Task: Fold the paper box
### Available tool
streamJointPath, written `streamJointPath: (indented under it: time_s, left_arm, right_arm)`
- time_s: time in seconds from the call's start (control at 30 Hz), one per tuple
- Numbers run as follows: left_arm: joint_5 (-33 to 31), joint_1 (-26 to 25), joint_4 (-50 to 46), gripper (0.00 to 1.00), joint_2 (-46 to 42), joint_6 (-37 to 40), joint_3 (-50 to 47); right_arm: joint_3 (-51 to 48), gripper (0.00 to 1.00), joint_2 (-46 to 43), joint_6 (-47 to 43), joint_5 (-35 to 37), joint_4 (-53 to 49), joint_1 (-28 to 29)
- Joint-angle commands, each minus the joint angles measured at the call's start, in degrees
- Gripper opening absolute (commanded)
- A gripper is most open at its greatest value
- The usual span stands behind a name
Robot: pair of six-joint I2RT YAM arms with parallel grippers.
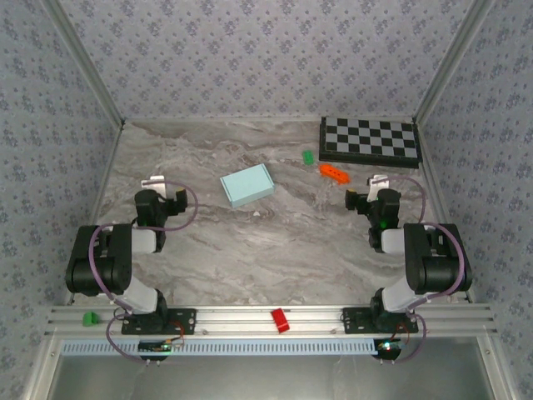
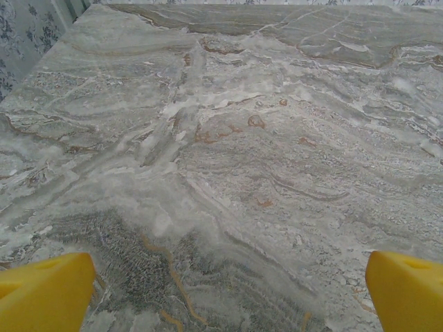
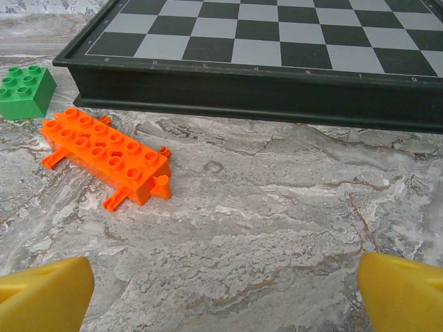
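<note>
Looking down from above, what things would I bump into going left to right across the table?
left pincer → paper box → green brick → orange brick → right pincer

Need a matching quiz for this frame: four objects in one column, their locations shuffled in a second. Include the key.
Things:
1. paper box
2. checkerboard
3. orange brick
4. red block

Places:
A. on the rail at the near edge
B. far right corner of the table
C. middle of the table
D. close to the checkerboard's near edge, beside the green brick

Pairs: 1-C, 2-B, 3-D, 4-A
</note>
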Motion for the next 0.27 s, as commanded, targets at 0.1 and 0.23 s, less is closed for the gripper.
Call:
streamJointPath:
  time_s: [0.1, 0.23]
  left_arm:
    - [-0.21, -0.16, 0.1, 1.0, 0.35, -0.65, 1.57]
    - [-0.21, -0.16, 0.34, 1.0, 0.35, -0.58, 1.38]
  right_arm:
    - [0.69, 1.0, 0.43, 0.44, 0.64, 1.18, -0.38]
    - [0.68, 1.0, 0.5, 0.4, 0.6, 1.19, -0.34]
